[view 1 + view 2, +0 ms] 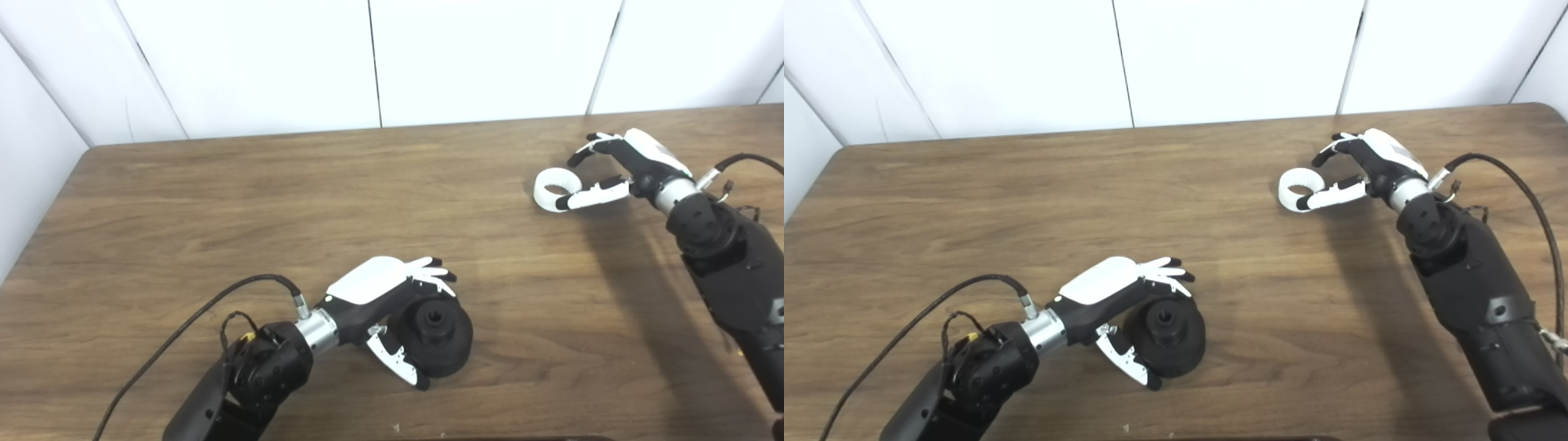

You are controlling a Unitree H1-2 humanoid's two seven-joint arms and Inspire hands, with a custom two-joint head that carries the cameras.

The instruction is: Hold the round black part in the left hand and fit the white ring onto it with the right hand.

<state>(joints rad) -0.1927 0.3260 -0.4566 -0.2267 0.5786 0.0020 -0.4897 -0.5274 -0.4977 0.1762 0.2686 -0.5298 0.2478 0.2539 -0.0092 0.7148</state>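
The round black part (438,337) with a raised hub sits on the wooden table (245,202) near the front, its face tipped toward me. My left hand (380,288) cups it: fingers stretched over its far rim, thumb (398,361) against its near left side, not clenched. The white ring (554,190) lies on the table at the far right. My right hand (631,162) is open just right of it. Its thumb (597,196) touches the ring's near edge, while the curled fingers hover behind the ring, apart from it.
White wall panels (367,61) stand behind the table's far edge. A black cable (184,331) trails from my left wrist across the front left of the table. Another cable (1537,202) loops by my right forearm.
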